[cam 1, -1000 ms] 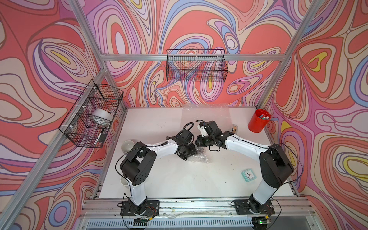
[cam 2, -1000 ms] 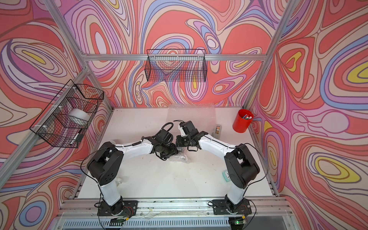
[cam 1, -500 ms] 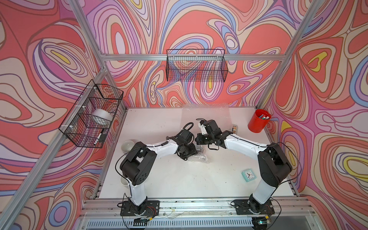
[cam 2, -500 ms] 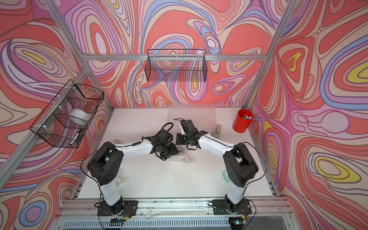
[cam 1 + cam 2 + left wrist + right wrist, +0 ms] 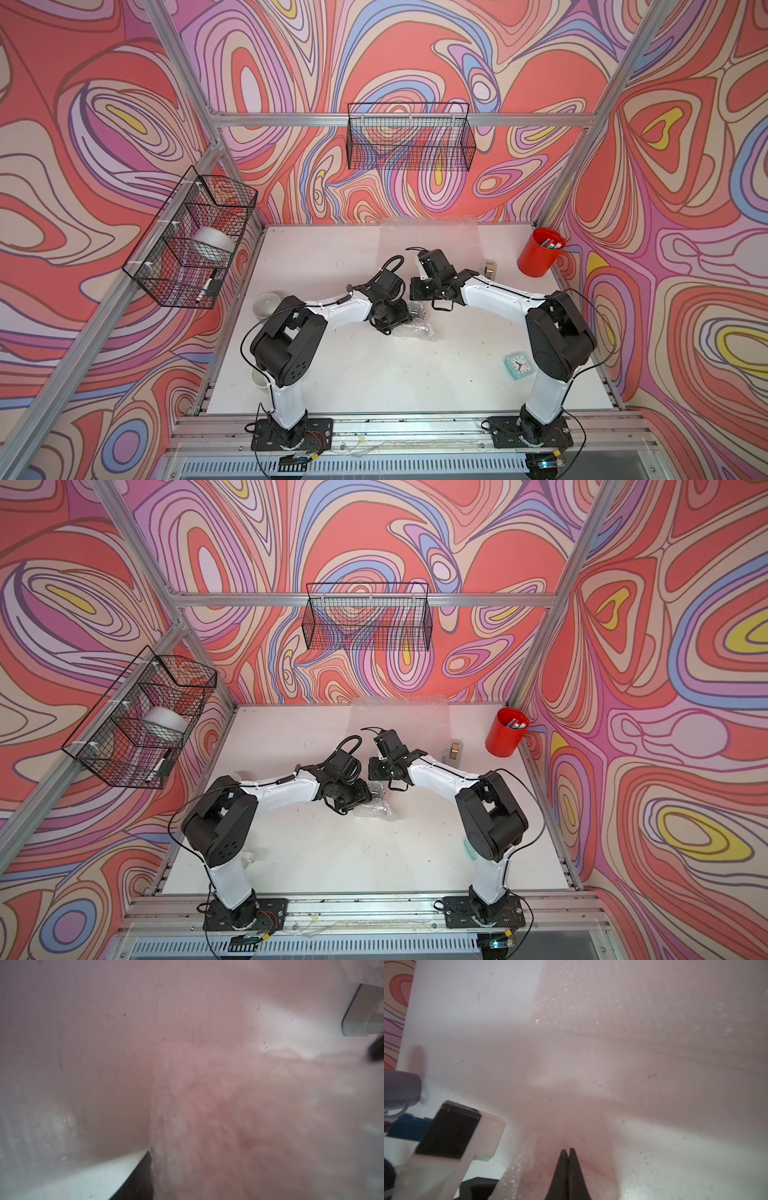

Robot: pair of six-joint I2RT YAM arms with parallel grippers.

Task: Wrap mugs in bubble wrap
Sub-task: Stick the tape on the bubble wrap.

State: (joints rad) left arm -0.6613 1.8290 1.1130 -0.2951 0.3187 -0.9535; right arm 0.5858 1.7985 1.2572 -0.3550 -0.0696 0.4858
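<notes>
A crumpled bundle of bubble wrap (image 5: 417, 329) lies mid-table; what it holds is hidden. My left gripper (image 5: 397, 321) is at its left side. In the left wrist view blurred wrap (image 5: 228, 1126) presses against the one dark finger (image 5: 143, 1174) that shows. My right gripper (image 5: 568, 1150) has its fingertips together just behind the bundle (image 5: 376, 810). A ridge of wrap (image 5: 311, 1056) stretches toward its dark tip (image 5: 376, 1051). A flat bubble wrap sheet (image 5: 432, 230) lies at the back. A white mug (image 5: 266, 303) stands at the left edge.
A red pen cup (image 5: 540, 251) stands back right, with a small tape dispenser (image 5: 490, 268) beside it. A mint clock (image 5: 517, 365) lies near the right arm's base. Another white rim (image 5: 258, 376) peeks from under the left arm. Wire baskets (image 5: 409, 139) hang on the walls.
</notes>
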